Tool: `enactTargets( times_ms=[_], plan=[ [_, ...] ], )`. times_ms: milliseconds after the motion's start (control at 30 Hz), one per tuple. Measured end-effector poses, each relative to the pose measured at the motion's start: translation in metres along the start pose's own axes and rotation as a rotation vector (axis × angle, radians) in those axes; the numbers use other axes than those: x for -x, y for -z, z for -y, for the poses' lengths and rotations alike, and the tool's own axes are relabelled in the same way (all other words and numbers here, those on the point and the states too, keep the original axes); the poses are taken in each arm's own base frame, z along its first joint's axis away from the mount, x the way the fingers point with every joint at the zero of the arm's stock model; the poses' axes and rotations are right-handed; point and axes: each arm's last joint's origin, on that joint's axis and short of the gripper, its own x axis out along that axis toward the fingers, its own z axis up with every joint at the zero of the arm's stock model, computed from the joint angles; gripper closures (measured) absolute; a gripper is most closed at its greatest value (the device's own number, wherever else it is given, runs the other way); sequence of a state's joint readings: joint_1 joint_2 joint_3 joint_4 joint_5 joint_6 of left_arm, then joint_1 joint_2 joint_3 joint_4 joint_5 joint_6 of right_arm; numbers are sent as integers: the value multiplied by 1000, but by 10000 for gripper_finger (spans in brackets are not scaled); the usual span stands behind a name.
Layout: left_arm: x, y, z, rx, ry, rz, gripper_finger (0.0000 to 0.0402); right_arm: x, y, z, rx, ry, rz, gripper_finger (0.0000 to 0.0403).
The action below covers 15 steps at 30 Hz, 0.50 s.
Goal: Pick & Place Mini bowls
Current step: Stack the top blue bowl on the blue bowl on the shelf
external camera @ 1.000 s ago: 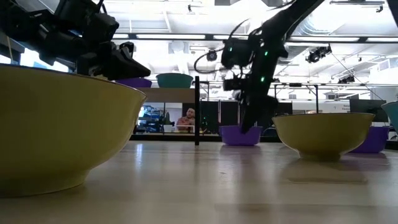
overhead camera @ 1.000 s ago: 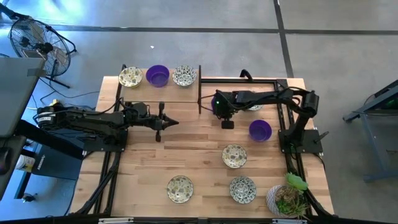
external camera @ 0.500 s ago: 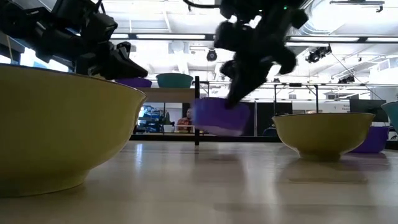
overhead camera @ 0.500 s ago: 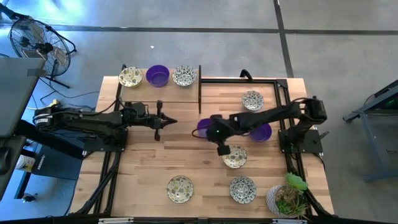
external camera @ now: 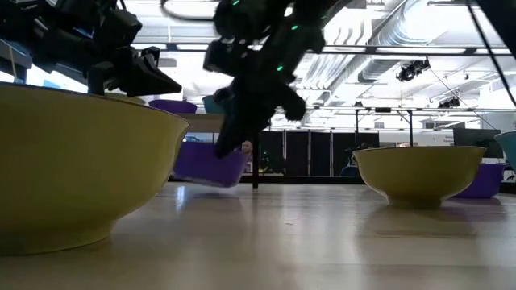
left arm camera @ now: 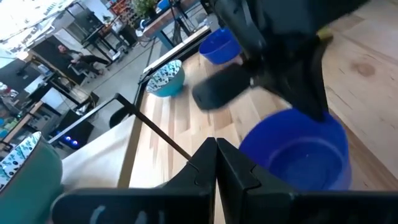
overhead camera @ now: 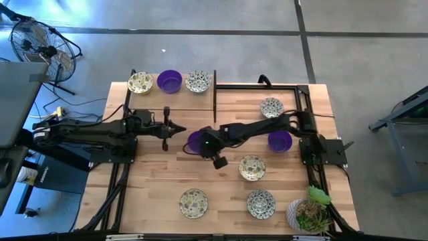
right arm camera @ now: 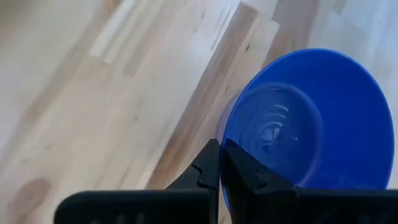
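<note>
My right gripper (overhead camera: 202,142) is near the table's middle, shut on a purple mini bowl (overhead camera: 195,140) (right arm camera: 311,124). In the low view the bowl (external camera: 211,165) hangs tilted under the right gripper (external camera: 242,133). My left gripper (overhead camera: 182,129) is shut and empty. It points level at the bowl (left arm camera: 298,155) from the left, a short way off. Another purple bowl (overhead camera: 279,140) and several patterned bowls (overhead camera: 252,167) (overhead camera: 271,107) (overhead camera: 193,203) (overhead camera: 261,203) rest on the table. My right gripper pinches the purple bowl's rim (right arm camera: 219,134) on the side nearest the wrist. One finger looks to be inside the bowl and one outside. The fingers slant down from the table's right. The bowl hangs tilted, just clear of the tabletop.
A raised shelf (overhead camera: 154,99) at the far left carries two patterned bowls (overhead camera: 140,82) (overhead camera: 198,82) and a purple one (overhead camera: 169,82). A dark upright post (overhead camera: 215,97) stands at its right end. A potted plant (overhead camera: 309,214) sits at the near right corner. A black frame rims the table.
My right gripper has swept from the far right part of the table toward the left and near edges. It carries the purple bowl, which has come off the wood and now hangs tilted. My left gripper has drawn back a little toward the left edge, still shut.
</note>
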<state>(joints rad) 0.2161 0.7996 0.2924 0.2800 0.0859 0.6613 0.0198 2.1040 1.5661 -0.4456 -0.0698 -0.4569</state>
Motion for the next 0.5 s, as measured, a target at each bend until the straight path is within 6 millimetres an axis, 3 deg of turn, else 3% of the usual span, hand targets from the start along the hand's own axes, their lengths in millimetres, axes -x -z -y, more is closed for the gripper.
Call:
enactTargets(
  times_ms=[300,500],
  plan=[
    [1,1,1,-6,7,-10,401,-22,-10,7,40,0,-36,386],
    [1,1,1,-6,10,-14,402,-10,-18,5,54,58,-24,332]
  ],
)
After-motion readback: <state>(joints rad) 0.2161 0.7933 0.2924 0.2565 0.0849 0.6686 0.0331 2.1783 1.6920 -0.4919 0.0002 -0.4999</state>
